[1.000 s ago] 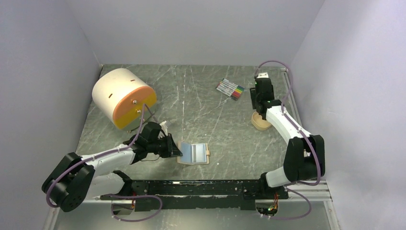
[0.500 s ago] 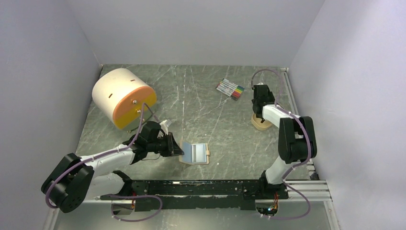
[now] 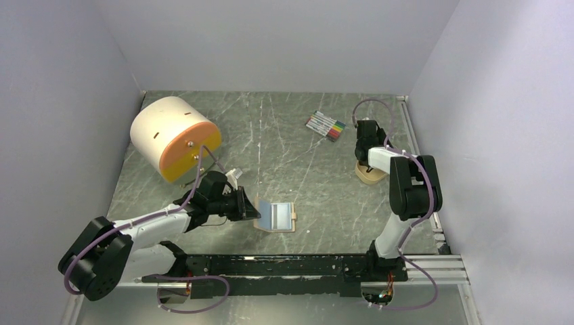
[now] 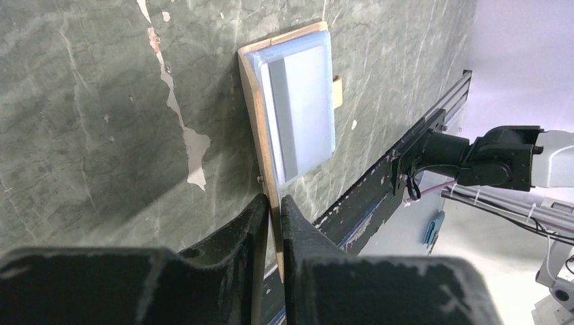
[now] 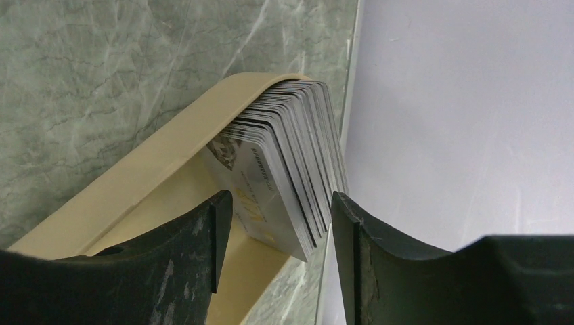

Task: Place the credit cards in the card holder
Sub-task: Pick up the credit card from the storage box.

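Part-open right jaws are straddling the cards (image 5: 291, 156) in the tray (image 3: 370, 176) at right, likely stiff and slick, best nipped by top edges, while nearly shut left jaws are pinching the holder (image 3: 276, 217), lower centre.

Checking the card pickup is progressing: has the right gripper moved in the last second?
Yes. The right gripper has drawn in toward the tan tray, its back end no longer beyond the marker pens; its fingers straddle the credit cards.

We count one card holder (image 3: 274, 217), one tan tray (image 5: 135, 196), one drum (image 3: 174, 137), perhaps six marker pens (image 3: 325, 126), and one dense stack of credit cards (image 5: 284, 169).
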Tool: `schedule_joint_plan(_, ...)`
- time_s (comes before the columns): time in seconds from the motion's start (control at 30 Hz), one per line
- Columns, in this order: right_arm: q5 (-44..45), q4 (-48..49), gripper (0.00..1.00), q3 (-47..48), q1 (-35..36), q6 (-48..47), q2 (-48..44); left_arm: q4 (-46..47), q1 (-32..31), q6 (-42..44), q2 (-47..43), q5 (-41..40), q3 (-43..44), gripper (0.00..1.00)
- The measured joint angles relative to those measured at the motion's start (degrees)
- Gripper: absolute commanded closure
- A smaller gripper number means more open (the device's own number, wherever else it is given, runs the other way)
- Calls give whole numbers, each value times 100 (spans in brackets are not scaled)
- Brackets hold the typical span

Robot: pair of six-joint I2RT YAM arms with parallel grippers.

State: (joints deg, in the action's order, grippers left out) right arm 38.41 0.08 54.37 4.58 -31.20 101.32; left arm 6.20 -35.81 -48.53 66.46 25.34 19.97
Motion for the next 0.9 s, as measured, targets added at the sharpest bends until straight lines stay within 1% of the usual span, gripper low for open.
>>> schedule_joint_plan(0.17, 33, 59, 42, 9, -35, -136, 238, 0, 0, -33, -26, 0, -20, 81)
schedule_joint_plan(0.33, 243, 254, 48, 9, -35, -299, 267, -15, 0, -31, -92, -2, -20, 81)
schedule_joint_plan(0.5, 256, 306, 57, 11, -39, -348, 267, -24, 0, -33, -138, 0, -20, 81)
schedule_joint_plan(0.67, 243, 267, 59, 17, -39, -345, 264, -33, 0, -37, -201, -2, -20, 81)
schedule_joint_plan(0.9, 195, 109, 67, 63, -39, -299, 195, -26, 0, -74, -278, -2, -35, 79)
